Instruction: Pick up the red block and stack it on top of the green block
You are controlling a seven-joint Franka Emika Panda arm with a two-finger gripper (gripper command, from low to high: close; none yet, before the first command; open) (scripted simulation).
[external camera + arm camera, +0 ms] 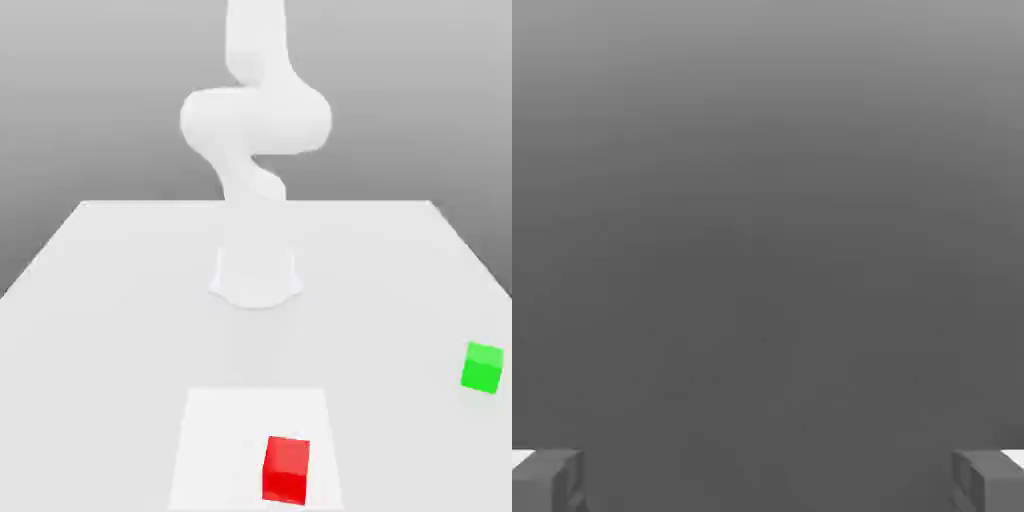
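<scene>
Red block (286, 470) nearest the exterior view's camera, resting on a white square patch (225, 440) of the pale table (120, 340), with the green block (482, 368) well apart toward the right edge and the white Panda arm (256, 120) behind them. In the hand view, the two-finger gripper (769, 482) is spread wide, nothing between its fingertips.

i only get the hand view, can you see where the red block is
Observer: In the exterior view, the red block lies on the white square patch, toward that patch's right side.
Operator: and the green one
Observer: The green block sits on the table, off the white patch, near the exterior view's right edge.
Operator: so nothing stacked yet
Observer: Right, the two blocks stand well apart, and the top of the green block is bare.
</scene>
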